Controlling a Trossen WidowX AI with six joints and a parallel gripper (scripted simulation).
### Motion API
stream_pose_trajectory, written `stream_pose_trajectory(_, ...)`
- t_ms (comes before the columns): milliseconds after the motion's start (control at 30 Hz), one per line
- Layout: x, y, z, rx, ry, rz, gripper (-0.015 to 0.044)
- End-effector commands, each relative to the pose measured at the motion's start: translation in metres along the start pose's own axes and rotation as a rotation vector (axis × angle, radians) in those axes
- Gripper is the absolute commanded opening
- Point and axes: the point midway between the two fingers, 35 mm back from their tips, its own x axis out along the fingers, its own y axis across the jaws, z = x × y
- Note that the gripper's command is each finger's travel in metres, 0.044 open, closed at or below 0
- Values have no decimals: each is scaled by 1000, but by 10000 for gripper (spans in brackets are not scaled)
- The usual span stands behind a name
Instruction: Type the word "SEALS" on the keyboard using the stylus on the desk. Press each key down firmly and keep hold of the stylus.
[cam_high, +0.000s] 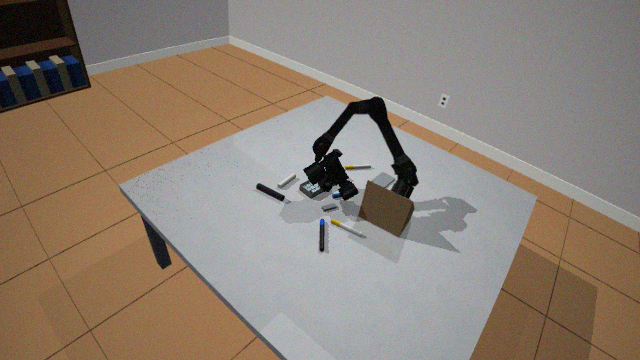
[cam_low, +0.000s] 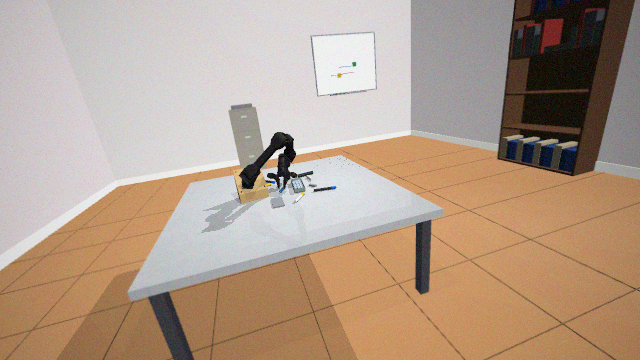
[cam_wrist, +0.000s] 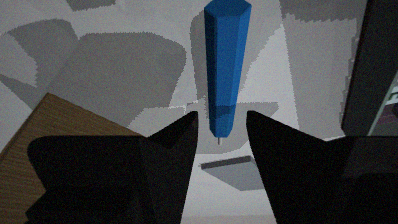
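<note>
This is an office or study room. A whiteboard (cam_low: 343, 63) hangs on the pale wall, a grey filing cabinet (cam_low: 246, 135) stands against it, and a dark wooden bookshelf (cam_low: 600, 100) holds rows of blue and red binders (cam_low: 539, 151). The floor is tan tile with white baseboards. A grey desk-like surface (cam_low: 350, 220) on dark legs carries marker pens (cam_high: 321, 235) and a small keyboard (cam_low: 298, 185).
</note>
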Motion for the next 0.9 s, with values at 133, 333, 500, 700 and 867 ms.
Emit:
stream_pose_trajectory(133, 7, 0, 4, -6, 0, -6, 150)
stream_pose_trajectory(333, 8, 0, 4, 0, 1, 0, 97)
stream_pose_trajectory(500, 8, 0, 4, 0, 1, 0, 5)
stream_pose_trajectory(700, 8, 0, 4, 0, 1, 0, 0)
stream_pose_trajectory(867, -2, 0, 0, -1, 0, 0, 0)
